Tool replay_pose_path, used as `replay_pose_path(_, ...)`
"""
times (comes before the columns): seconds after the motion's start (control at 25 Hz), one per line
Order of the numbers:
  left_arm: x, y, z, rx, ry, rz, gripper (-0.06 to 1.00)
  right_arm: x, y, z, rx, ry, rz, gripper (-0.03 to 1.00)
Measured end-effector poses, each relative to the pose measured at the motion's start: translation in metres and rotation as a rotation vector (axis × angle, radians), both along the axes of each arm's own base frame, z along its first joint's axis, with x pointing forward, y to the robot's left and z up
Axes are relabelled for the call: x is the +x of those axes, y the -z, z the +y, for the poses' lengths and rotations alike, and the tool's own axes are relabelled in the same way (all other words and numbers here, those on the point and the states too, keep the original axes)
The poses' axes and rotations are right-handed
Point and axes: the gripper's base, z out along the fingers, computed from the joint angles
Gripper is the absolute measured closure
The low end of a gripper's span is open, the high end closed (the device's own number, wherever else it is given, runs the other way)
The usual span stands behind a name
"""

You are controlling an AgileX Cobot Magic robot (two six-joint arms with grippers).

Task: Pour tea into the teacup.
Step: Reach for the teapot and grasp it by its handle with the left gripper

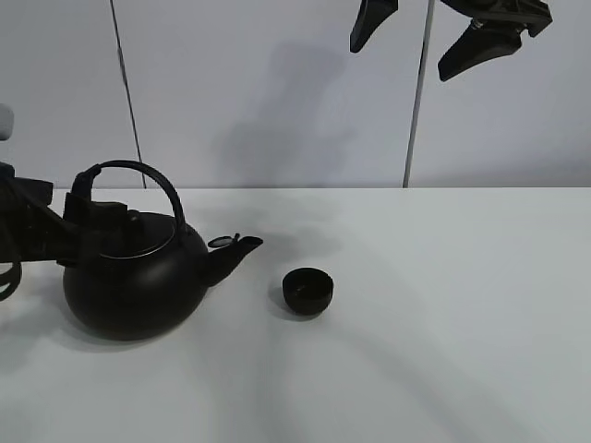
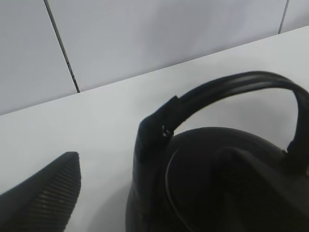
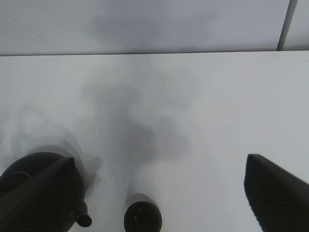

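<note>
The large black kettle with an arched handle stands on the white table at the left, its spout pointing right. The small black teacup sits upright just to the right of the spout, apart from it. My left gripper is open at the handle's left base, with a finger on each side of it; the left wrist view shows the ribbed finger and the handle. My right gripper is open and empty, high above the table. The right wrist view shows the teacup and the kettle far below.
The white table ends at a pale panelled wall at the back. Nothing else stands on the table.
</note>
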Motion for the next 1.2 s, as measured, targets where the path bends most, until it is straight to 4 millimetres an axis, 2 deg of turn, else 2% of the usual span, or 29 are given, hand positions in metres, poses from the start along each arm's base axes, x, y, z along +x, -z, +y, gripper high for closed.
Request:
replay_pose_path(0.88,0.004,0.004,0.0,-0.048,-0.018,-0.053,0.34,0.0,0.0,0.0,0.001,0.001,-0.002,0.32)
replay_pose_path(1.2,-0.011,0.012,0.004,-0.04,-0.01,-0.009,0.34,0.0,0.0,0.0,0.001,0.001,-0.002,0.32)
